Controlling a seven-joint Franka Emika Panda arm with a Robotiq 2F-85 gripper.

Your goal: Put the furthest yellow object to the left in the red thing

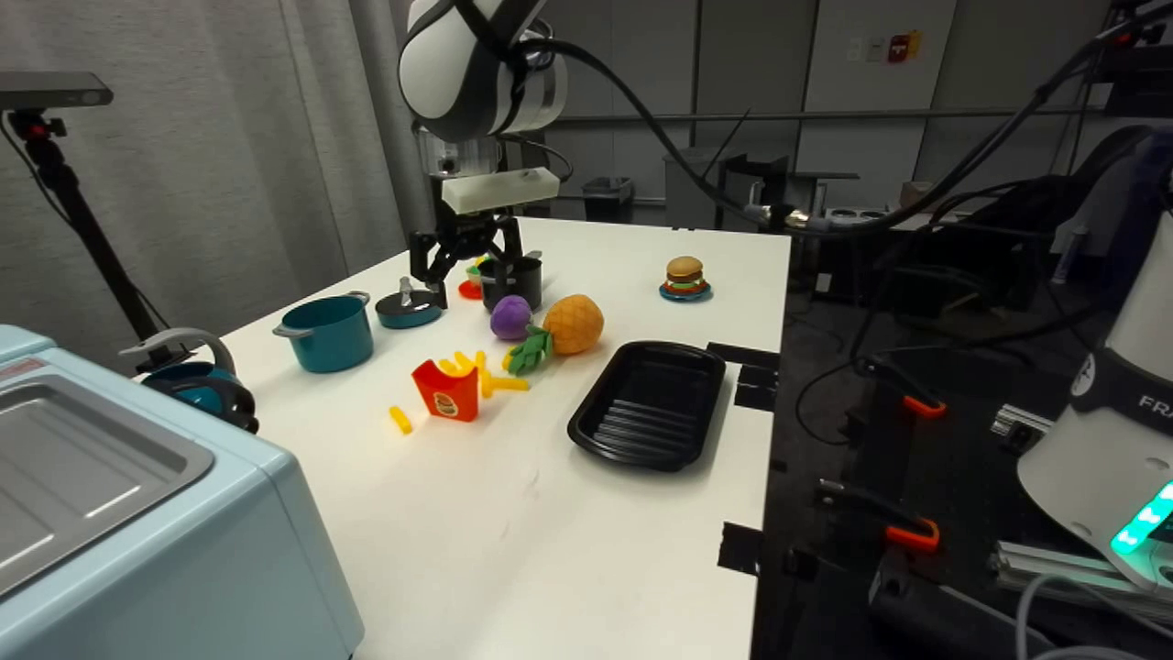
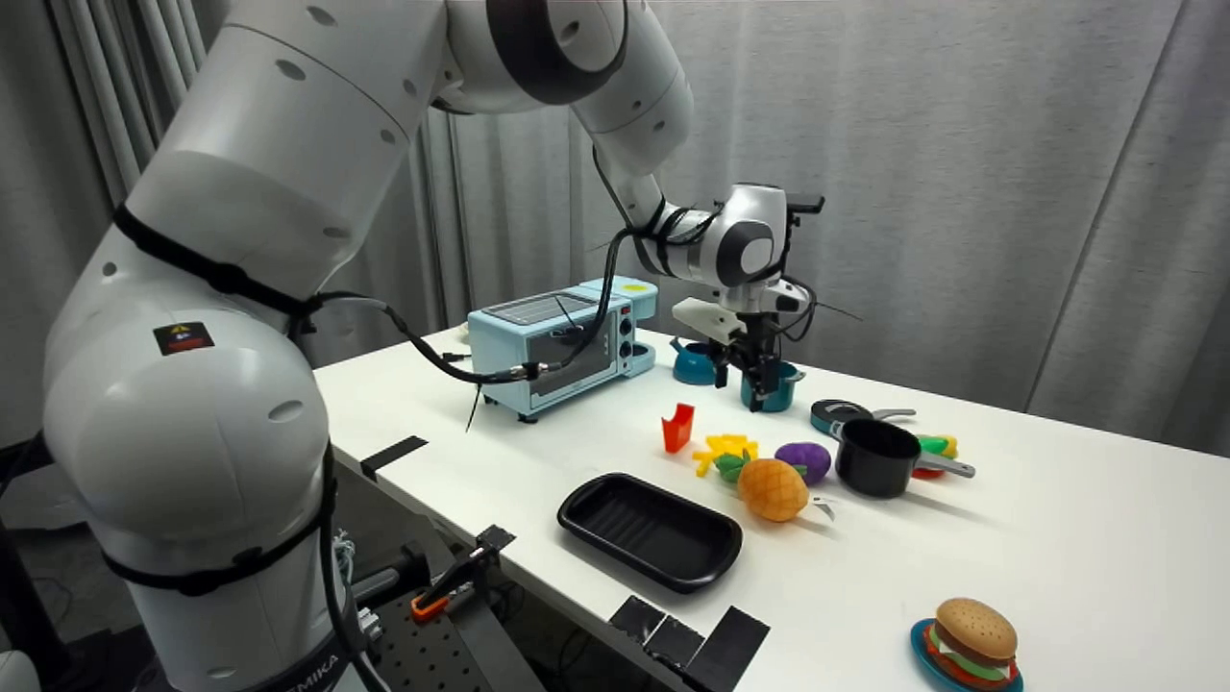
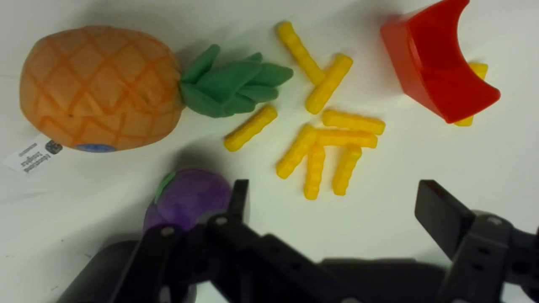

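In an exterior view, the lone yellow stick point(image 1: 400, 421) lies on the desk point(image 1: 550, 550), just beside the red carton point(image 1: 449, 392) but apart from it. From my wrist it sits ahead and well toward the right — the upright carton hides its middle. My pincer point(image 3: 337, 206) hangs over the desk released, its two fingers spread wide. A loose scatter of yellow sticks point(image 3: 328, 136) lies nearer, in front of the gap between my fingertips.

For room, a stretch of desk runs between the carton and the pale blue oven point(image 1: 183, 513). My other side is tighter: in the wrist view a finger covers part of the purple eggplant point(image 3: 191, 195), the orange pineapple point(image 3: 101, 88) lies near it, and in an exterior view the black pot point(image 2: 876, 457) stands just beside the eggplant. The black tray point(image 1: 651, 403) sits close to the desk's edge, where strips of black tape point(image 1: 739, 548) are stuck.

The desk is white, with faint gray smudges. Toward one end a toy burger point(image 1: 685, 273) rests on a teal plate point(image 1: 685, 295), and the teal pot point(image 1: 327, 335) stands on the far side from the tape — a gray curtain point(image 2: 961, 192) hanging behind it.
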